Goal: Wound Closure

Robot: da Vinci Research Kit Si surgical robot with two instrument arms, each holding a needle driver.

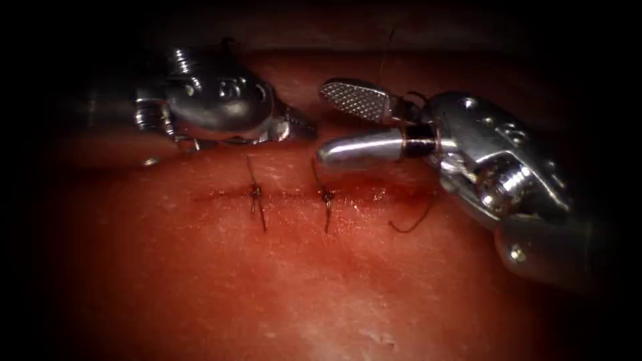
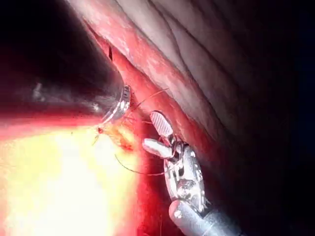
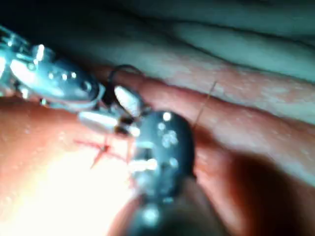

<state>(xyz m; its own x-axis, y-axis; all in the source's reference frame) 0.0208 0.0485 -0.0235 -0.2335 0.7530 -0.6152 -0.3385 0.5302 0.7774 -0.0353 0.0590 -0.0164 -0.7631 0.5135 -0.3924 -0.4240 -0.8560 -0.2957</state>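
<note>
Endoscope view: right claw (image 1: 328,124) wide open, empty, ribbed pad up, just above cut (image 1: 314,196). Left claw (image 1: 297,126) shut, holding the curved needle, above cut. Two knotted stitches (image 1: 255,192) across cut; curved thread end (image 1: 414,222) below. Needle seen at left claw. Left wrist view: thread strand (image 2: 135,171) beside right claw.

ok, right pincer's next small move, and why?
Probably lower the right pincer toward the curved dark strand right of the two stitches: it's open, holding nothing; the cut there is unstitched. The strand is thread. Left pincer holds the needle.
</note>
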